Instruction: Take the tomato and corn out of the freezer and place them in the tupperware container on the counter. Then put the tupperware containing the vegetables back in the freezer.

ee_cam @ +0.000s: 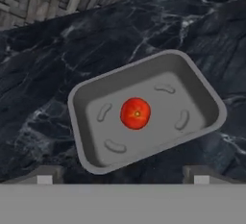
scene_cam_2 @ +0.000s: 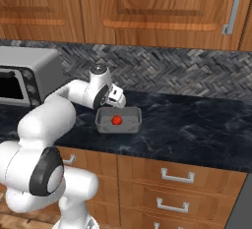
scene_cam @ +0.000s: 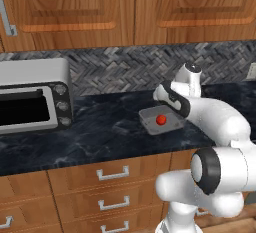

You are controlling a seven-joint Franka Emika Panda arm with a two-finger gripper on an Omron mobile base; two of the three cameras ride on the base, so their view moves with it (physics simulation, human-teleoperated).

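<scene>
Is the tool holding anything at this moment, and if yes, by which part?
Nothing is held. The tool is open above the tupperware container, and the tomato lies free in it.

Tomato (scene_cam_2: 116,120) inside tupperware container (scene_cam_2: 101,123) on counter (scene_cam_2: 197,129); tool (scene_cam_2: 118,99) just above, empty.

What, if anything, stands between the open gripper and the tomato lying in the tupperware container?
Nothing visible does. The gripper hangs open above the tupperware container on the counter, and the tomato lies alone on the tray's floor, in plain sight between the fingertips.
</scene>
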